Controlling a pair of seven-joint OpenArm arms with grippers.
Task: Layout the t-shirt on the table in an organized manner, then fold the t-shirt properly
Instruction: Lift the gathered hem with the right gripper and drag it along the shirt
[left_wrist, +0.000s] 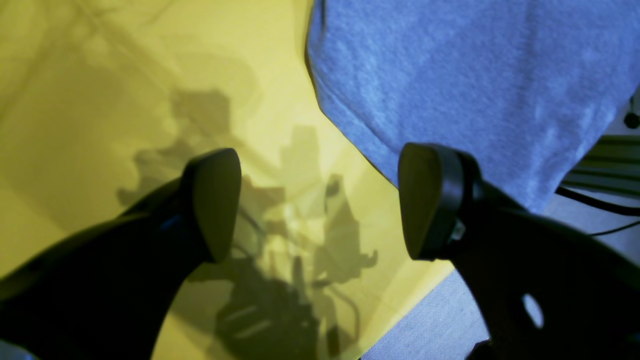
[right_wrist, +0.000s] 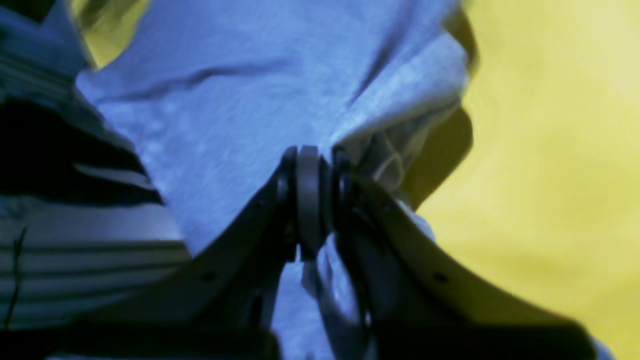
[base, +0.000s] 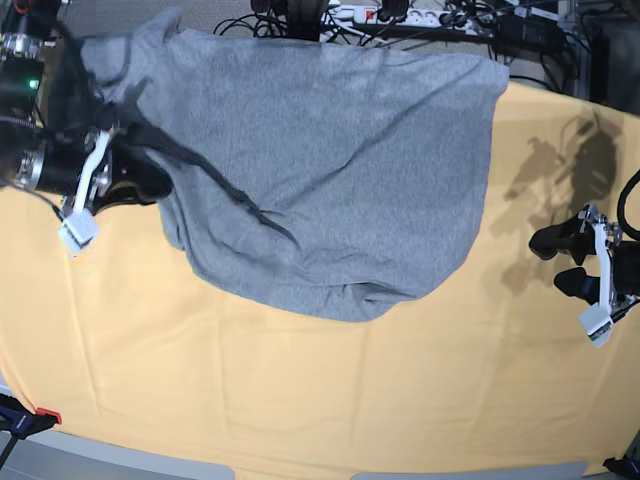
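Here, the right pincer (right_wrist: 310, 200) pinches a gathered fold of the grey t-shirt (base: 320, 170), crumpled at the worktop's (base: 300, 400) far edge; the left pincer (left_wrist: 320, 200) hovers spread beside the shirt's hem. Spreading it well likely means drawing the cloth slowly inward, flat.

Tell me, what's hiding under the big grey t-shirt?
Under the t-shirt you can see only the table with its yellow cloth, poking out around it. Whatever lies beneath the middle is covered. The right gripper pinches one edge.
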